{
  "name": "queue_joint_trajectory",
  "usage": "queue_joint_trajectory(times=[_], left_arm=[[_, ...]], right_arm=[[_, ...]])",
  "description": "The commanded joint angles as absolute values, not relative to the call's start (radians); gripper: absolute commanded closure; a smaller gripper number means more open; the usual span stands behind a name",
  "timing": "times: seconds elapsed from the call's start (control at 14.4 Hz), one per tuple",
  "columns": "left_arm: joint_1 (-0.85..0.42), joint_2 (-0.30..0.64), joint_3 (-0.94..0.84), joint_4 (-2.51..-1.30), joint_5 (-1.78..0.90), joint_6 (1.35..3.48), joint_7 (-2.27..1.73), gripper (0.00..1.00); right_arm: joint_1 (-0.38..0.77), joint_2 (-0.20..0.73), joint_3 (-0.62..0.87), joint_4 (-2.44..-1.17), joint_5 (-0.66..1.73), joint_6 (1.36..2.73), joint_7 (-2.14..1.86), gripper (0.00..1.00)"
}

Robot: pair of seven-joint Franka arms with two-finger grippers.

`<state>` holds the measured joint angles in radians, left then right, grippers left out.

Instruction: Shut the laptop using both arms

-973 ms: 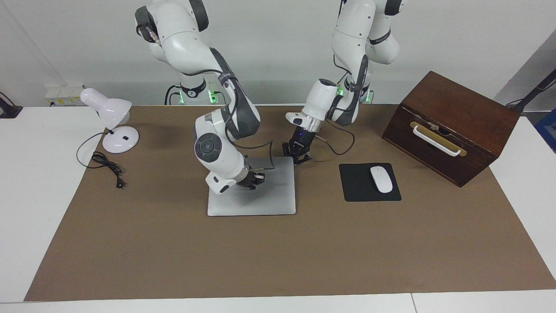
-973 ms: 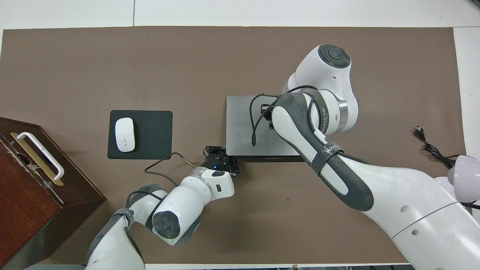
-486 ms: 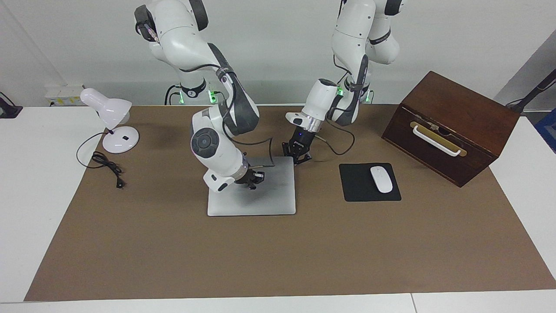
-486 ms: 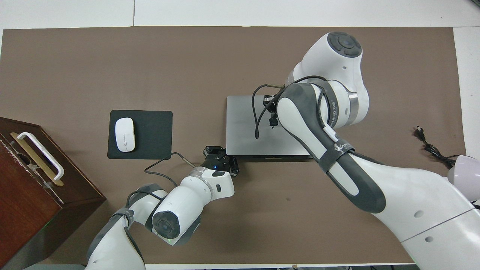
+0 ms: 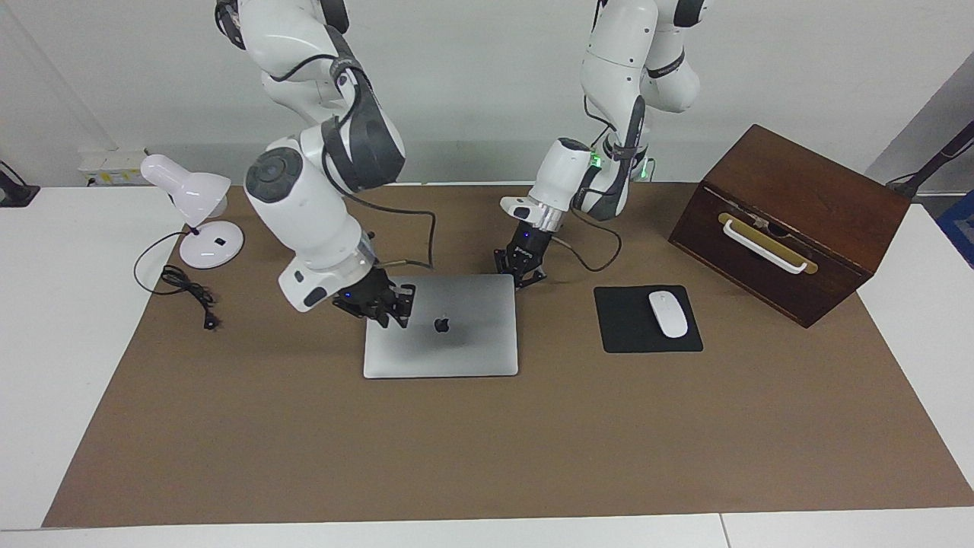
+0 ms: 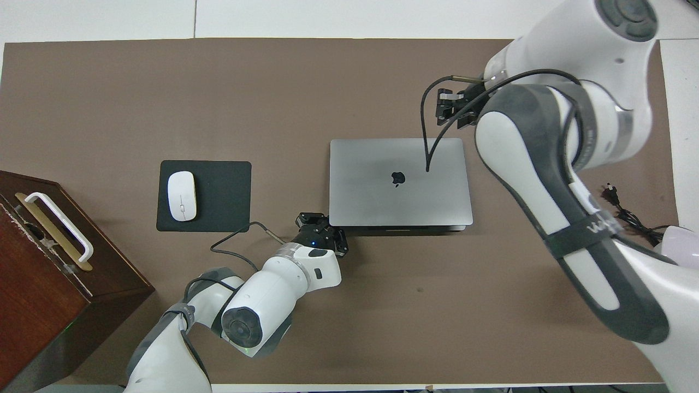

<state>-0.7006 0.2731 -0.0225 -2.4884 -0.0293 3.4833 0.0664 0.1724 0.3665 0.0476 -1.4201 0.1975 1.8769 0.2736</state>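
Note:
The silver-grey laptop (image 5: 456, 346) lies shut and flat on the brown mat, its dark apple logo (image 5: 440, 324) showing; it also shows in the overhead view (image 6: 382, 202). My right gripper (image 5: 383, 306) hangs well above the laptop's edge toward the right arm's end, touching nothing; in the overhead view the right gripper (image 6: 451, 107) shows raised. My left gripper (image 5: 522, 272) is low at the laptop's corner nearest the left arm's base, right beside it; it also shows in the overhead view (image 6: 322, 232).
A black mousepad (image 5: 631, 335) with a white mouse (image 5: 668, 313) lies beside the laptop toward the left arm's end. A dark wooden box (image 5: 791, 221) with a white handle stands past it. A white desk lamp (image 5: 194, 205) and its cord (image 5: 186, 293) sit at the right arm's end.
My right gripper has lifted off the laptop's lid and swung toward the right arm's end, uncovering the apple logo. The left arm and the laptop have not moved.

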Motion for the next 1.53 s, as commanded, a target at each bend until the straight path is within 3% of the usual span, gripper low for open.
queue_joint_trajectory(times=[0.0, 0.14, 0.21, 0.28, 0.69, 1.04, 1.25, 1.46], left_arm=[[-0.707, 0.301, -0.003, -2.530, -0.034, 3.479, 0.043, 1.00], [-0.707, 0.290, -0.003, -2.530, -0.034, 3.478, 0.029, 1.00], [-0.707, 0.281, -0.003, -2.531, -0.034, 3.471, 0.028, 1.00], [-0.707, 0.276, -0.003, -2.533, -0.034, 3.470, 0.026, 1.00], [-0.704, 0.180, -0.003, -2.562, -0.034, 3.371, 0.006, 1.00], [-0.631, -0.089, -0.003, -2.548, -0.034, 2.899, 0.053, 1.00], [-0.606, -0.199, -0.002, -2.542, -0.034, 2.705, 0.074, 1.00], [-0.559, -0.277, 0.002, -2.447, -0.034, 2.452, 0.094, 1.00]], right_arm=[[0.109, 0.273, 0.057, -1.439, 0.147, 1.833, 0.154, 0.35], [0.065, 0.209, 0.057, -1.454, 0.120, 1.790, 0.074, 0.16], [0.036, 0.177, 0.057, -1.459, 0.111, 1.757, 0.024, 0.02], [0.009, 0.146, 0.055, -1.466, 0.106, 1.726, -0.023, 0.00], [-0.052, 0.071, 0.006, -1.456, -0.035, 1.562, -0.181, 0.00], [-0.055, 0.038, -0.087, -1.456, -0.031, 1.560, -0.193, 0.00], [-0.055, 0.021, -0.097, -1.443, -0.017, 1.510, -0.195, 0.00], [-0.055, 0.020, -0.091, -1.440, -0.018, 1.460, -0.198, 0.00]])
